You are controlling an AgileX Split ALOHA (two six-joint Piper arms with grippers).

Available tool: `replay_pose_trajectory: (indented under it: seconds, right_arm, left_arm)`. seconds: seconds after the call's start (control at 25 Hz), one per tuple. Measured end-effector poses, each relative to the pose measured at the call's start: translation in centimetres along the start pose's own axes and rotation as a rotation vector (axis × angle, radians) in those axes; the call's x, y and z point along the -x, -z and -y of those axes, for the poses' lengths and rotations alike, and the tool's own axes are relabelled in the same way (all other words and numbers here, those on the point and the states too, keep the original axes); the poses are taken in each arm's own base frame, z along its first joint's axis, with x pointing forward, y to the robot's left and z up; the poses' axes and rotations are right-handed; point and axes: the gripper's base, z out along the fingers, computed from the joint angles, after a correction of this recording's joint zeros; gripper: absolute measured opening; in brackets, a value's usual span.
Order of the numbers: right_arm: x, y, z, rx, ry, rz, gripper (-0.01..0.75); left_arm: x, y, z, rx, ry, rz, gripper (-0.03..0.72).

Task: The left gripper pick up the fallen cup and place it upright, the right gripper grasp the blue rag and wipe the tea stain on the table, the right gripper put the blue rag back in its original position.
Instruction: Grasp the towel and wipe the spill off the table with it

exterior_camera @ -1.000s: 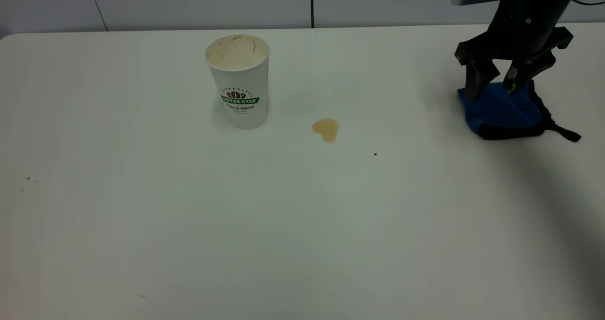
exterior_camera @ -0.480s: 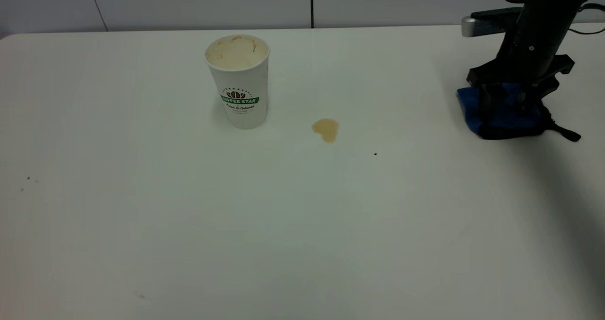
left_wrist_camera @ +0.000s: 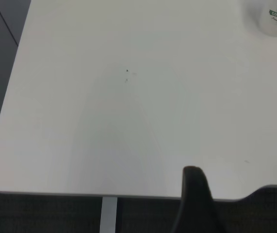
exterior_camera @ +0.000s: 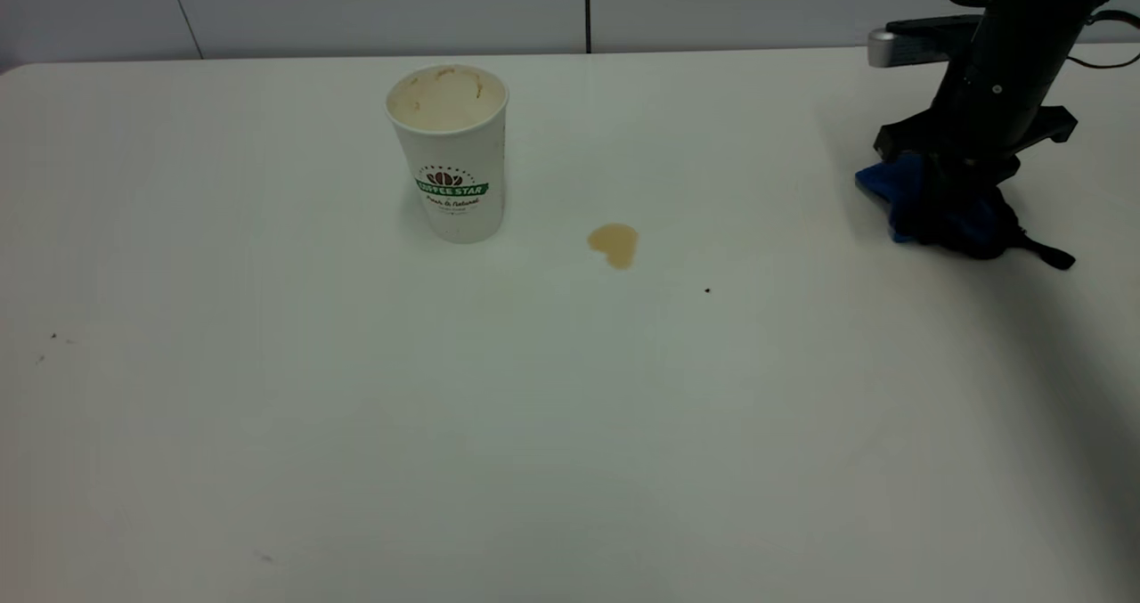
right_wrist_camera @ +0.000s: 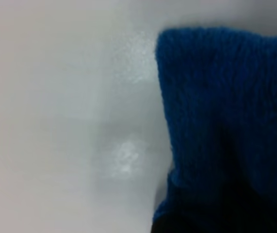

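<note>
— Rag's position?
— The blue rag (exterior_camera: 899, 195) lay at the worktop's (exterior_camera: 570, 407) far right, the right pincer (exterior_camera: 946, 168) apparently clamped on it.
— Cup?
— The cup (exterior_camera: 451, 153) stood upright, left of the tea stain (exterior_camera: 614, 244).

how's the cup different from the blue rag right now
The cup is white, rigid and stands upright, untouched; the blue rag is blue, soft and bunched up. The cup stands left of the tea stain; the rag is far to its right, pinched under the right gripper. Both rest on the table.
</note>
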Motion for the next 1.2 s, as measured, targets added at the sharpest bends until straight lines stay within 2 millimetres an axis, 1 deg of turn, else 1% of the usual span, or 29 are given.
replay_pose_trajectory:
  seconds: [0.08, 0.12, 0.16, 0.32, 0.48, 0.52, 0.64, 0.76, 0.88, 1.0, 1.2]
  right_arm:
    - [-0.1, 0.0, -1.0, 0.045, 0.007, -0.018, 0.062]
    - [-0.1, -0.1, -1.8, 0.07, 0.012, -0.027, 0.062]
    - [-0.2, -0.2, -3.0, 0.099, 0.02, -0.041, 0.062]
    - [-0.6, -0.7, -9.1, 0.177, 0.099, -0.092, 0.062]
    - [-1.4, -1.0, -14.9, 0.191, 0.22, -0.112, 0.062]
    - [-1.6, -1.1, -16.3, 0.187, 0.25, -0.114, 0.062]
    - [-2.3, -1.2, -19.4, 0.162, 0.317, -0.105, 0.061]
    - [-2.8, -1.3, -21.5, 0.133, 0.358, -0.09, 0.061]
    - [-2.6, -1.2, -22.3, 0.126, 0.375, -0.069, 0.061]
    - [-1.8, -1.5, -22.7, 0.132, 0.377, -0.051, 0.061]
    - [0.6, -1.7, -23.5, 0.148, 0.381, 0.025, 0.061]
  left_arm:
    - [0.0, 0.0, 0.0, 0.0, 0.0, 0.0, 0.529]
    - [0.0, 0.0, 0.0, 0.0, 0.0, 0.0, 0.529]
    - [0.0, 0.0, 0.0, 0.0, 0.0, 0.0, 0.529]
    - [0.0, 0.0, 0.0, 0.0, 0.0, 0.0, 0.529]
    - [0.0, 0.0, 0.0, 0.0, 0.0, 0.0, 0.529]
    - [0.0, 0.0, 0.0, 0.0, 0.0, 0.0, 0.529]
    - [0.0, 0.0, 0.0, 0.0, -0.001, 0.0, 0.529]
    - [0.0, 0.0, 0.0, 0.0, -0.001, 0.0, 0.529]
    - [0.0, 0.0, 0.0, 0.0, -0.001, 0.0, 0.529]
    - [0.0, 0.0, 0.0, 0.0, -0.001, 0.0, 0.529]
    - [0.0, 0.0, 0.0, 0.0, -0.001, 0.0, 0.529]
